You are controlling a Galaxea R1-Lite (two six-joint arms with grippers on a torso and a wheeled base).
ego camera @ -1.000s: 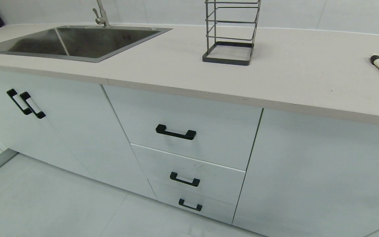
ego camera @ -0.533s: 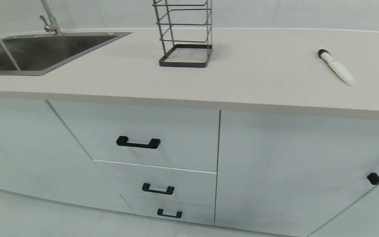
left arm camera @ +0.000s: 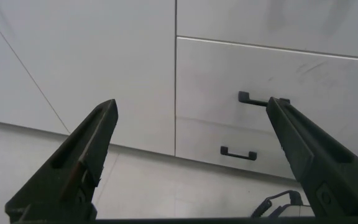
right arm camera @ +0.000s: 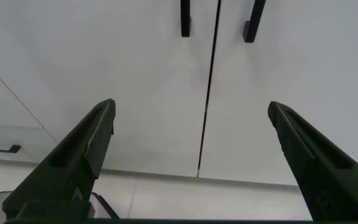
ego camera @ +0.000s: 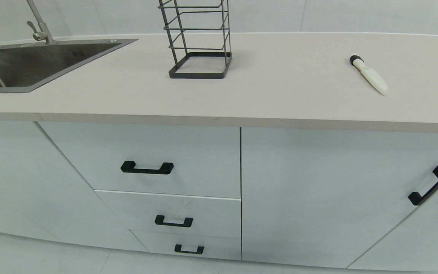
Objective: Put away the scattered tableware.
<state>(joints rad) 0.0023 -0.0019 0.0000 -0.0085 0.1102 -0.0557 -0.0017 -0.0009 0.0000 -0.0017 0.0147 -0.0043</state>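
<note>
Both the left gripper (left arm camera: 190, 106) and right gripper (right arm camera: 191, 106) gape wide and empty, facing cupboard fronts (right arm camera: 135, 74). The head camera has swung round, so the white utensil (ego camera: 369, 74) now lies upper right on the counter (ego camera: 280, 102). The robot is probably lining up to fetch it.

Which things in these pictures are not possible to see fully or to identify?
- Head view: the wire rack is cut off by the top edge.
- Head view: the sink runs past the left edge, and the faucet is cut off above.
- Head view: the white utensil is too small to identify.
- Head view: the drawers are shut, so their fronts hide the contents.
</note>
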